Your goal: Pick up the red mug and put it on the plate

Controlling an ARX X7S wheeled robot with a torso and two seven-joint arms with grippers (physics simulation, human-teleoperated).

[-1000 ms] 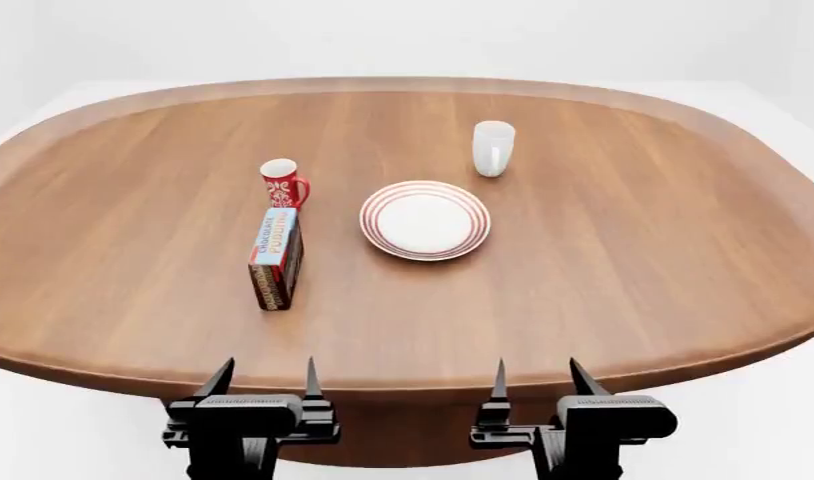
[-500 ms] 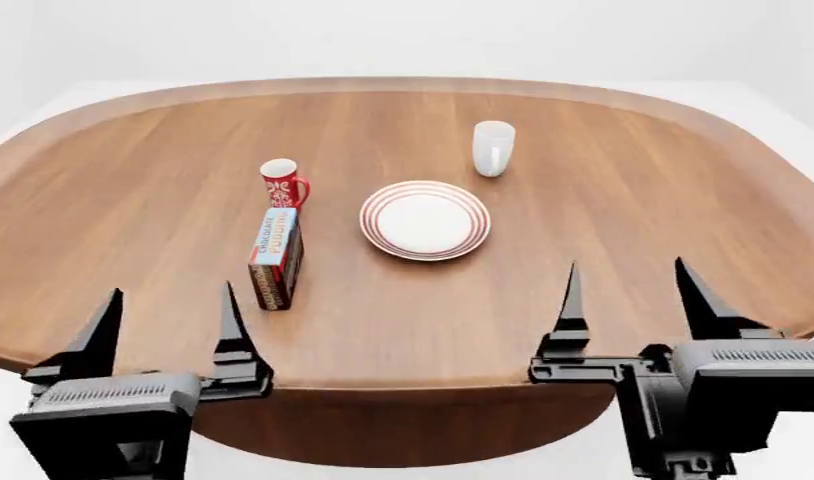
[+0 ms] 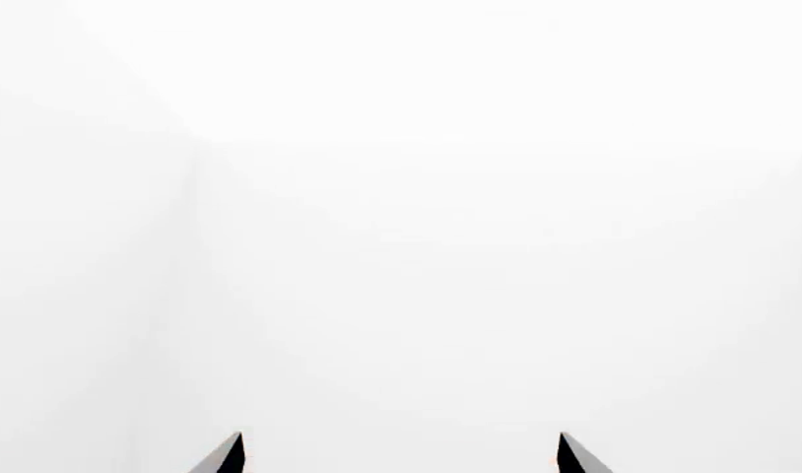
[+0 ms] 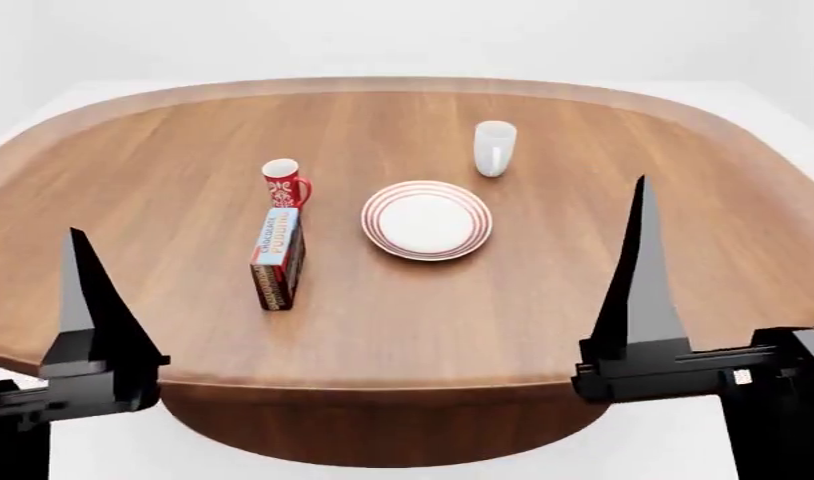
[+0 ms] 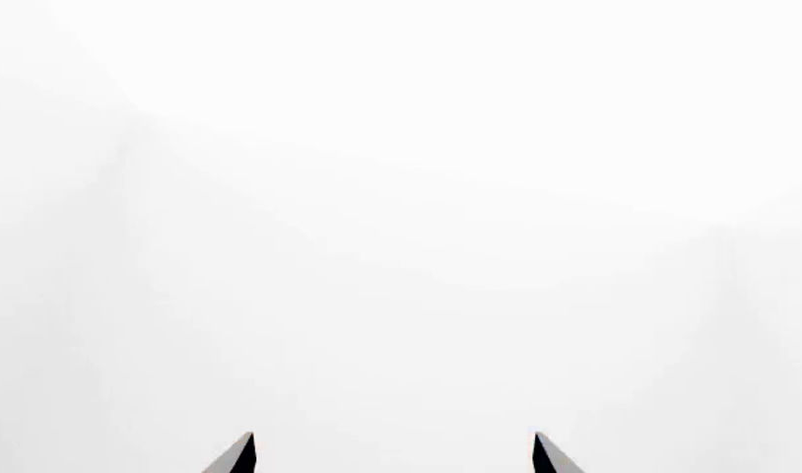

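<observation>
Red mug (image 4: 286,183) upright on worktop (image 4: 541,300), just behind a box (image 4: 276,257), left of plate (image 4: 426,220). Both grippers' fingers (image 3: 224,455) (image 5: 236,455) spread wide, empty, near worktop's front edge.

Left gripper (image 4: 34,300) cut off by head-view edge: one finger (image 4: 94,310) visible, second out of frame. Right gripper (image 4: 734,270) likewise cropped at right edge. Box (image 4: 276,257) lettering too small to read; wrist views show fingertips (image 3: 231,455) only.
</observation>
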